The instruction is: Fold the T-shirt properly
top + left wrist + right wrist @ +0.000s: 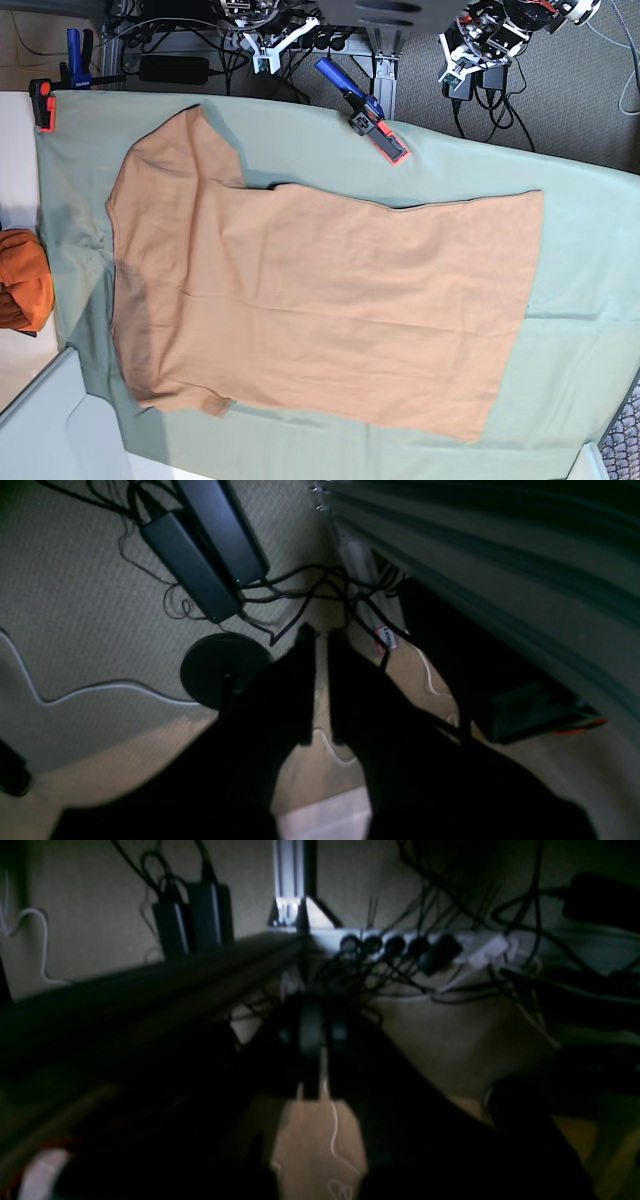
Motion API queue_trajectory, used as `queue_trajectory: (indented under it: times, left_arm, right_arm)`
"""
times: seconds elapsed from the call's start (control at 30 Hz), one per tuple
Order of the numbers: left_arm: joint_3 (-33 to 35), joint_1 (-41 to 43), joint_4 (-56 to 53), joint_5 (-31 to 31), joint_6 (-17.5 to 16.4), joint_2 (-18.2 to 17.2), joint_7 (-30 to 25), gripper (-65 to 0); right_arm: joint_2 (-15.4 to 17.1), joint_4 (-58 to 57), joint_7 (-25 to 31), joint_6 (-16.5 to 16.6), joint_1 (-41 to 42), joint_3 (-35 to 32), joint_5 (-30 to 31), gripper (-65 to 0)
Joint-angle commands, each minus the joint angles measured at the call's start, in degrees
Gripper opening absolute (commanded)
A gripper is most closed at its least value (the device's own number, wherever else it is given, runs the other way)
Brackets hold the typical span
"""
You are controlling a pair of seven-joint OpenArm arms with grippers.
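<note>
Spread flat on the sage-green cloth [580, 300] for folding, the T-shirt [320, 300] waits while my left gripper [321, 680] and right gripper [320, 1060] hang parked off-table, jaws nearly closed, empty.

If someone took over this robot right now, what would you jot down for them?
Left gripper: off the table, over floor cables, holding nothing; the narrow gap leaves open or shut unclear.
Right gripper: also off the table, near a power strip, empty; too dark to tell if open.
T-shirt: spread flat on the green cloth, collar toward the base view's left, both sleeves out.
Done: shirt laid out, no fold yet.
Left: every fold.
</note>
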Motion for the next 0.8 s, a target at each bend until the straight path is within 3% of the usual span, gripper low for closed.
queue_trajectory:
  times: [0.0,0.13,0.27,0.37,0.53,0.63,0.77]
  left_arm:
    - [0.0,0.6,0.3,-1.0,0.3,0.1,-1.7,-56.6]
    - [-1.0,3.1,2.0,-3.6,2.6,-0.2,-4.9,-56.6]
    - [-6.5,7.7,9.8,-3.7,2.0,-1.5,-5.5,-56.6]
    - [-12.5,11.4,17.8,-4.8,-3.4,-1.9,-4.5,-56.6]
    - [-21.9,17.2,32.0,-11.4,-15.6,-1.9,3.8,-56.6]
    - [-26.1,21.2,41.0,-17.2,-17.0,-2.0,7.3,-56.6]
    - [-29.6,26.5,53.1,-22.0,-17.2,-2.4,12.3,-56.6]
  right_arm:
    - [0.5,0.3,0.5,-4.1,-0.7,0.1,0.3,-60.9]
    - [1.6,1.5,1.4,-3.7,-3.5,0.1,0.3,-60.9]
    - [3.2,5.9,7.7,-3.7,-8.6,0.1,0.2,-61.0]
    - [4.7,10.8,9.7,-3.7,-12.3,0.1,0.3,-61.0]
    - [7.4,20.1,9.6,-1.5,-17.9,0.1,0.5,-61.0]
    - [9.1,25.9,9.4,-0.2,-21.6,0.1,1.1,-61.0]
    - [11.8,33.6,8.3,-0.3,-26.6,0.1,7.3,-61.0]
